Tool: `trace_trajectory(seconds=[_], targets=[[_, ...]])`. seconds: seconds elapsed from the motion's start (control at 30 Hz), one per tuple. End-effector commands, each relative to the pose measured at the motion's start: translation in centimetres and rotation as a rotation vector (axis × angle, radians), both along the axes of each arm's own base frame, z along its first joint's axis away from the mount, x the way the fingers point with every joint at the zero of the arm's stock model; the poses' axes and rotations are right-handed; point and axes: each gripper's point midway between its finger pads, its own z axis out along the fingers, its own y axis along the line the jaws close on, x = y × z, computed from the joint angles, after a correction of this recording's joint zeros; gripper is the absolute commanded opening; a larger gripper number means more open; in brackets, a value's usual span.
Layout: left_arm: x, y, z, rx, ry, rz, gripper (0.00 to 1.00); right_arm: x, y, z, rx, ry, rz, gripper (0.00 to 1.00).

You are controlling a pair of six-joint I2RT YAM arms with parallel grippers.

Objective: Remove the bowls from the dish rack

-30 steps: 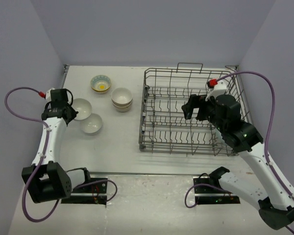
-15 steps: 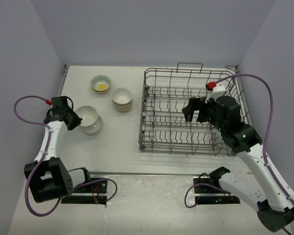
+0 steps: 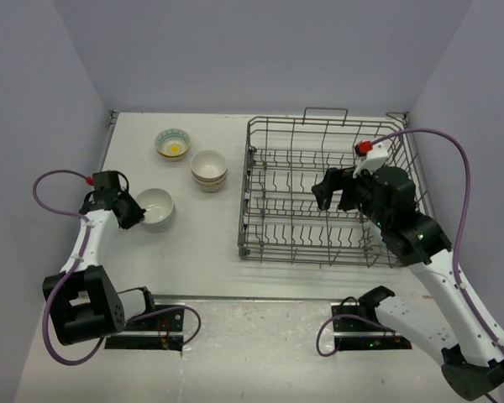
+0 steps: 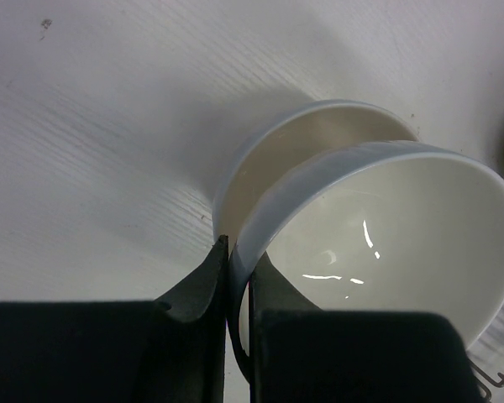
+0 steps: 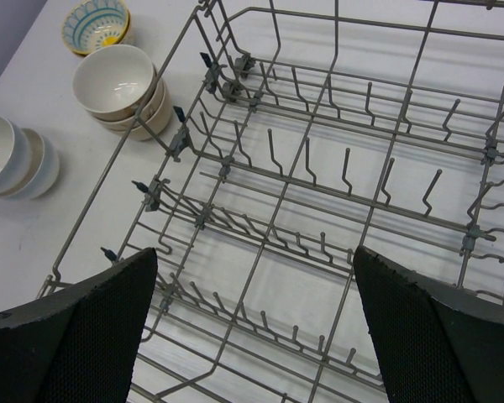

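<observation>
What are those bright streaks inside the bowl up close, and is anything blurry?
Left wrist view: the streaks are glare on the glossy white bowl; the dark fingers look slightly soft. Right wrist view: dish rack wires crisp, black pads looming in the corners. Top view: even light, soft shadows.

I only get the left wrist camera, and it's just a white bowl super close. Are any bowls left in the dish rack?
Observer: No, the dish rack holds only bare tines.
Operator: Where's the other arm?
Observer: The right gripper hangs over the rack, fingers wide open, holding nothing.
Operator: Any pretty bowls?
Observer: One patterned bowl with a yellow middle sits left of the rack, far from the arms.
</observation>
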Motion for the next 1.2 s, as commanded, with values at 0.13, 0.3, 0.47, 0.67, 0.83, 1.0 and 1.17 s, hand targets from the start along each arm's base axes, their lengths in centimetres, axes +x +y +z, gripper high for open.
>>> trace_trajectory(seconds=[0.13,0.3,0.47,0.67,0.83,1.0,1.17], targets=[[1.2,0.1,1.0,0.007,-0.057,-0.024,0.06,-0.2,0.1,1.1,0.016,-0.059,0.024,0.99],[1.2,-0.1,0.5,-0.006,-0.046,-0.032,0.07,-0.3,0.2,1.2,0.021,-0.063,0.032,0.99],[1.1,-0.1,0.2,-0.005,-0.04,-0.03,0.12,-0.4,0.2,1.2,0.021,-0.069,0.034,0.99],[1.1,-0.2,0.2,-0.008,-0.04,-0.034,0.2,-0.4,0.1,1.4,0.023,-0.078,0.032,0.99],[1.1,-0.5,0.2,-0.019,-0.042,-0.047,0.25,-0.4,0.1,1.3,0.022,-0.075,0.032,0.99],[1.1,-0.5,1.6,-0.011,-0.07,-0.05,0.2,-0.3,0.1,1.2,0.021,-0.072,0.032,0.99],[0.6,-0.5,2.2,0.001,-0.069,-0.056,0.18,-0.4,0.1,1.4,0.02,-0.076,0.032,0.99]])
